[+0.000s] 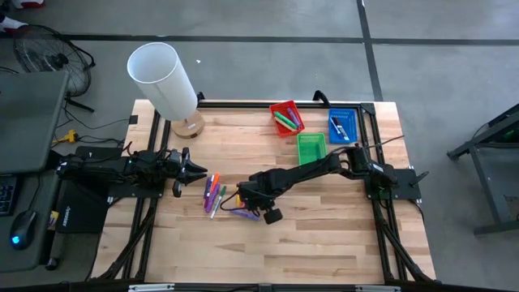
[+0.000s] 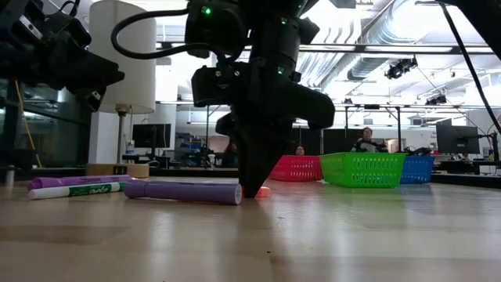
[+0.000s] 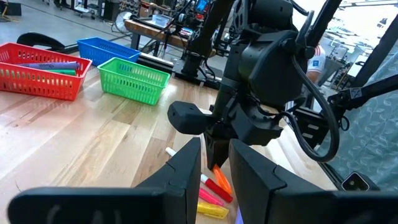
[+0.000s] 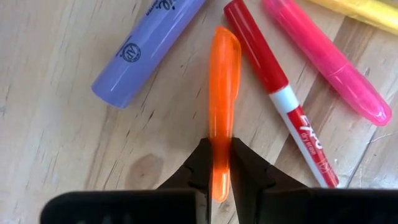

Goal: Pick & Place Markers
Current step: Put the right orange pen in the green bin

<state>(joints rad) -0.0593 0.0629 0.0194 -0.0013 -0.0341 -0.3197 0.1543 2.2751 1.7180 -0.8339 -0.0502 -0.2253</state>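
"EXPO" is printed in white on the red label of the red marker (image 4: pixel 281 93). A round logo and some script lettering are seen on the purple marker (image 4: pixel 144 48), but neither can be read. Nothing else legible is found in the other views.

A: Where do the cameras look from?
B: One straight down over the table (image 1: pixel 324 235); one level at tabletop height, facing the room.
A: And the wrists?
B: Right sits close above the orange marker (image 4: pixel 224 93); left faces it too.
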